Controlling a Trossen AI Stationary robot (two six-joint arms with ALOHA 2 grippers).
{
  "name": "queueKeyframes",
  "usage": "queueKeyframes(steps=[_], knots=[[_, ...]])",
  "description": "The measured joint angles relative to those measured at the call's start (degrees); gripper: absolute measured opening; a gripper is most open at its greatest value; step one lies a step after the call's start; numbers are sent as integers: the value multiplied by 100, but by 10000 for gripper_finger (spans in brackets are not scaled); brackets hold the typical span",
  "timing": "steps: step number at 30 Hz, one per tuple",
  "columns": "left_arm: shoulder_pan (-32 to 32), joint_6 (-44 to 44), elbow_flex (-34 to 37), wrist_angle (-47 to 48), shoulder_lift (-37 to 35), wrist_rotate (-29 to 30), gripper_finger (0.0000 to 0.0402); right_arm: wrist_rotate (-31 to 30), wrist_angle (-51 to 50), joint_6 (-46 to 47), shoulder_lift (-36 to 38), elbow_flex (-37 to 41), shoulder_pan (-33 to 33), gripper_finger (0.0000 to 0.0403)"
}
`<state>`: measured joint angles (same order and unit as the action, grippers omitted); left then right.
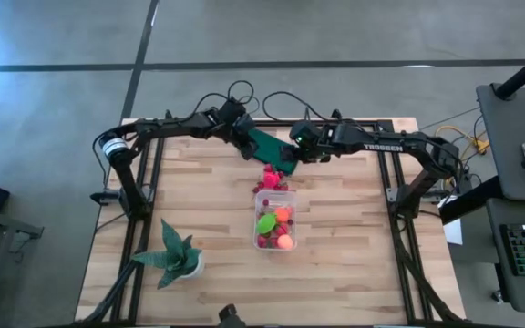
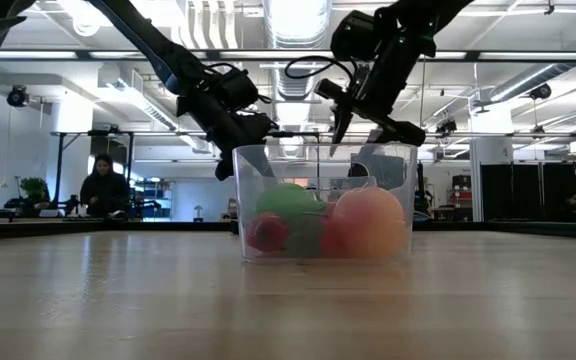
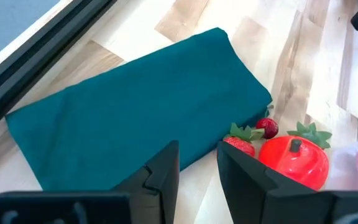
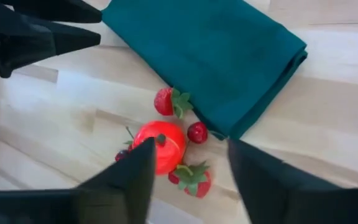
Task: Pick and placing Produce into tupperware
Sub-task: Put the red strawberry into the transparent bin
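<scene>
while the clear box [image 1: 274,229] in the middle of the tabletop [image 1: 354,264] already holds a green piece [image 1: 266,222], orange balls [image 1: 284,240] and some dark red bits, a small cluster of produce lies loose just beyond it, beside the folded green cloth [image 4: 210,56]: a red tomato [image 4: 160,146], a strawberry [image 4: 166,101] near the cloth edge, a second strawberry [image 4: 194,179] and a small red berry [image 4: 197,132] touching the cloth's fold.

the main risk from here, as i judge it, is crowding. the pieces sit close together, so fingers coming down on the tomato could nudge a strawberry aside or trap the berry against the cloth. the tomato is round and smooth and could squirt out of a pinch and roll. the cloth edge is also close enough to be caught along with a piece. the left hand [image 3: 197,171] hangs nearby too, so the two arms could bump over the same cluster.

the right hand [image 4: 188,183] hovers over the right end of the cloth, near the cluster, its fingers spread apart with nothing between them, the tomato and the nearer strawberry lying in the gap as seen from its wrist. the left hand sits over the cloth edge, just beside the produce, its fingers drawn narrow with only a slim gap and nothing gripped.
</scene>
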<state>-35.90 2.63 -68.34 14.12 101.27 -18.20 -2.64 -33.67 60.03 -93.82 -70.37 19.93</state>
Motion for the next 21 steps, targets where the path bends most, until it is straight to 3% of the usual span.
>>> queueKeyframes(steps=[5, 9, 15, 21], knots=[[-33, 0, -40, -38, -2, -11, 94, 0, 0, -50, 0, 0, 51, 92], [-79, 117, -137, -12, 117, -87, 94, 0, 0, -48, 0, 0, 43, 51], [-85, 1100, -270, 188, 512, -549, 94, -48, -13, 33, 0, 9, 67, 27], [-63, 1215, -290, 138, 536, -616, 94, 51, -42, 67, 0, 357, 401, 17]])
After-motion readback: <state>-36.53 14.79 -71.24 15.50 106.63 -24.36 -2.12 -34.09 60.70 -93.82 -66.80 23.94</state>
